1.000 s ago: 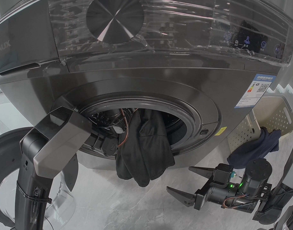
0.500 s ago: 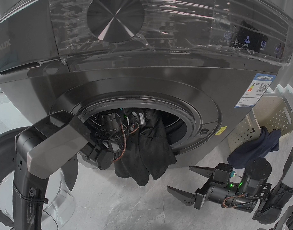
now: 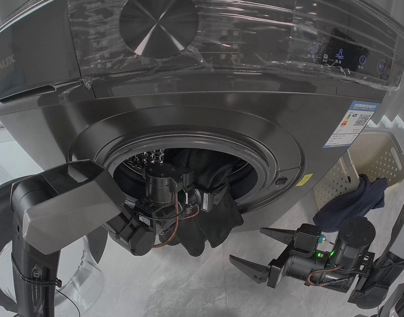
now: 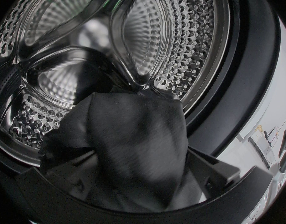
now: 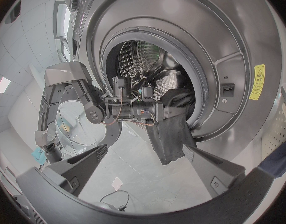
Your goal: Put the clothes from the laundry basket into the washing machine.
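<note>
Head view: loading status, both arms

On the left gripper [image 4: 138, 157], the jaws stand wide apart with the crumpled black fabric garment [image 3: 217, 227] bulging between them. It lies partly inside the perforated steel drum [image 4: 167, 47] and partly over the door rim of the dark grey washing machine [image 3: 254, 111], hanging down. The right gripper [image 3: 246, 244], jaws wide open and empty, sits low above the pale tiled floor [image 3: 166, 282]. Nearby, a navy cloth [image 3: 351, 205] drapes over the cream plastic laundry basket [image 3: 380, 155].

A laundry corner with a front-loading washing machine [image 3: 202, 106], pale laundry basket [image 3: 382, 155], grey floor tiles [image 3: 166, 282]
</note>
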`<state>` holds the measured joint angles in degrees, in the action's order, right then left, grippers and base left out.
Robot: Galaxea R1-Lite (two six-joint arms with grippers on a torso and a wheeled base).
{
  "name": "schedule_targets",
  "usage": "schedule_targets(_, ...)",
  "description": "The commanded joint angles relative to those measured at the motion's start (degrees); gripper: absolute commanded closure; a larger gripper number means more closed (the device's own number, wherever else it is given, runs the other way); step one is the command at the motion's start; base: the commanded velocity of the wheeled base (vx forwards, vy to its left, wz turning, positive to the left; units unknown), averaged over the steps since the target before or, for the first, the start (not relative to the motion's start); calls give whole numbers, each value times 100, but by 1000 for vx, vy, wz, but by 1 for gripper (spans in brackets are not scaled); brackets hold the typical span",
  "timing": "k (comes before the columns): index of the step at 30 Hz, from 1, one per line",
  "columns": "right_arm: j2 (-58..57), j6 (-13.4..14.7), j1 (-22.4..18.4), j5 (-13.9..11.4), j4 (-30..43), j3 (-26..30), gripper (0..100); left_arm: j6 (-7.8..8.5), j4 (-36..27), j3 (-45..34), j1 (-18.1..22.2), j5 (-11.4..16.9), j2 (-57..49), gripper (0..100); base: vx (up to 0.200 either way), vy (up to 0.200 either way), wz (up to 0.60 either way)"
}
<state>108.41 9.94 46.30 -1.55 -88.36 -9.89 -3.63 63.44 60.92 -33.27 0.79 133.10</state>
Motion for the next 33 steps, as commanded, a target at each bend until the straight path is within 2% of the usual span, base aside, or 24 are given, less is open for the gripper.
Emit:
schedule_targets(1,-13,0,2,-3,-6,-22,0,47,11,8,31,9,208,100,0,0,0)
schedule_targets(4,-22,0,11,-3,-6,-75,0,29,11,131,75,0,287,100,0,0,0)
schedule_targets(8,-39,0,11,5,-6,-101,0,-59,37,702,180,-211,296,100,0,0,0)
schedule_targets(11,-162,0,19,-3,-6,-171,0,-190,98,1309,374,-422,296,100,0,0,0)
schedule_targets(13,-189,0,11,-3,-6,-189,0,-296,107,1608,488,-466,296,100,0,0,0)
schedule_targets(15,-180,0,11,-3,-6,-198,0,-322,98,1854,585,-466,296,100,0,0,0)
schedule_targets(20,-171,0,11,-3,-6,-189,0,-375,98,2117,664,-686,287,100,0,0,0)
schedule_targets(21,-162,0,19,-3,-6,-189,0,-463,98,2135,664,-738,278,100,0,0,0)
schedule_targets(22,-162,0,19,-3,-6,-189,0,-480,98,2135,664,-747,269,100,0,0,0)
schedule_targets(23,-162,0,19,-3,-6,-180,0,-489,107,2117,655,-756,261,0,0,0,0)
schedule_targets(26,-162,8,11,-3,-6,-171,0,-551,81,1889,585,-791,190,0,0,0,0)
schedule_targets(33,-154,8,11,-3,-6,-171,0,-498,-385,562,189,-571,-258,0,0,0,0)
